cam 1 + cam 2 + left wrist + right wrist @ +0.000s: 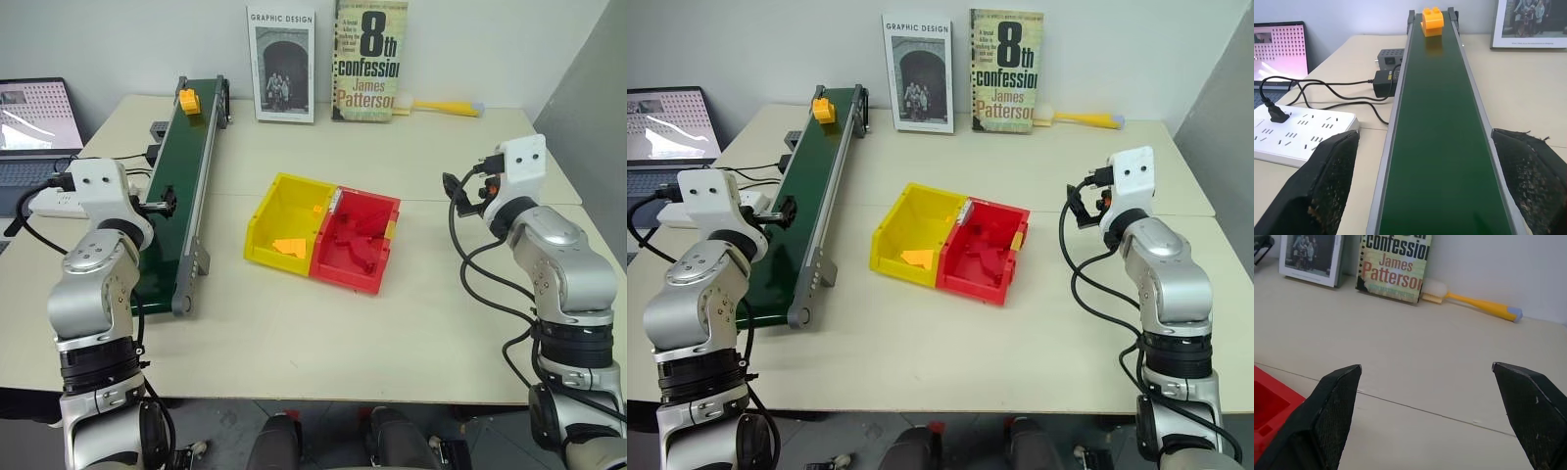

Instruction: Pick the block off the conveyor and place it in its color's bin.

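Conveyor (186,186) is the landmark on the pale desk (294,323): a long dark green belt with silver side rails, running from the desk's near left part back toward the wall. At its far end, on the belt between the rails, sits the small yellow-orange block (189,99), studs up, touching neither pincer. The left pincer (1425,188) hangs over the conveyor's near end, pointing along the belt toward the block; it is released, its two black fingers (1327,181) spread wider than the belt and grasping nothing. Left of the conveyor lie a white power strip (1298,132) with a black cable, a small black adapter (1385,82) just beside the rail, and farther left an open laptop (34,127). Right of the conveyor, near the middle of the desk, the yellow bin (284,220) stands touching a red bin (358,240) on its far side from the belt; a flat pale-orange piece (290,246) lies in the yellow one. The right pincer (1427,418) hovers well to the right of the bins, far from the conveyor, also released, its fingers wide apart with only bare desk between them. Right of the conveyor's far end, two books (328,61) lean against the wall, and a yellow-handled brush (441,106) lies right of them.
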Robot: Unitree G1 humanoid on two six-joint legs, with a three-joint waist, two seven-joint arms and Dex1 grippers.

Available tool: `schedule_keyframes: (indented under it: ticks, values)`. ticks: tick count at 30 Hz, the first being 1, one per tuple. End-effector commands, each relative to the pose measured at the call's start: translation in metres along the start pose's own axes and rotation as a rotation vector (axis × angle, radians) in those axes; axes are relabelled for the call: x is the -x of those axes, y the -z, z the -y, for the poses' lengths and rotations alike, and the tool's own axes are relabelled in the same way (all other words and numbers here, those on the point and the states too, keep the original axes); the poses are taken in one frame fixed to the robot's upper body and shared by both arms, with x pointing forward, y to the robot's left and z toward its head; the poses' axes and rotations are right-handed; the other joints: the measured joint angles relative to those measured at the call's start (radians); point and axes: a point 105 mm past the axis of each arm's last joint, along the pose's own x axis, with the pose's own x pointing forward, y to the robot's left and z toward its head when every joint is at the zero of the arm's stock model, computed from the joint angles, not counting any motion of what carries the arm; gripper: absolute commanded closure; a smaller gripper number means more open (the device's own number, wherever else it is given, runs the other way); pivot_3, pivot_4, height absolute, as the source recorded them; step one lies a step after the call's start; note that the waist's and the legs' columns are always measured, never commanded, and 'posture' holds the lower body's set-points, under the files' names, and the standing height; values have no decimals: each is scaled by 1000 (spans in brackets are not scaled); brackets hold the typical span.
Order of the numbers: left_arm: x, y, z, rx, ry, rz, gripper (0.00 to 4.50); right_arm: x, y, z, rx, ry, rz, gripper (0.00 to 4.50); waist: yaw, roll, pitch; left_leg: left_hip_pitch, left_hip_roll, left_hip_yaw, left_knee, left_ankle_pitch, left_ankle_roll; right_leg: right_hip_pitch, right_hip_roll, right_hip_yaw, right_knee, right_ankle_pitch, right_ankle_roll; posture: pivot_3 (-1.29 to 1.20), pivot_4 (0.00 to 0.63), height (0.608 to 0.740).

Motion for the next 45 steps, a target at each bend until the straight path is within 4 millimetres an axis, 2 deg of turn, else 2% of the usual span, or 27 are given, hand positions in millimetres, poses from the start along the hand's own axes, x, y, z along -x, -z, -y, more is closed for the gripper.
schedule_keyframes:
  ticks: [1,6,9,12,19,28,45]
  values:
    - [2,-20,-2,1,-24,90,8,-2,-32,-6,17,-114,102,0,0,0,0,0,0,0,0,0,0,0,0,0,0,0,0,0,150,740]
    - [-2,-22,0,19,-37,108,8,1,-63,-39,-23,-415,189,0,0,0,0,0,0,0,0,0,0,0,0,0,0,0,0,0,150,740]
    - [-4,-25,1,27,-40,118,8,12,-78,-62,-38,-613,224,0,0,0,0,0,0,-1,0,0,0,0,0,-1,-1,0,0,0,150,740]
    - [-7,-26,1,35,-52,127,8,22,-85,-79,-31,-759,231,0,0,0,0,0,0,-1,0,0,0,0,0,-1,-1,0,0,0,150,740]
    - [-11,-28,2,49,-65,134,8,42,-91,-106,-27,-968,222,0,0,0,0,0,0,-2,0,0,0,0,-1,-2,-1,0,0,0,150,740]
    - [-20,-20,9,60,-54,94,8,48,-88,-114,-10,-1007,208,0,1,0,0,0,0,-3,0,0,0,0,-2,-2,-1,0,0,0,150,740]
    - [-31,-9,11,88,-63,39,8,51,-80,-107,5,-967,183,0,1,0,0,-1,0,-3,0,0,0,0,-2,-3,-1,0,0,0,150,740]
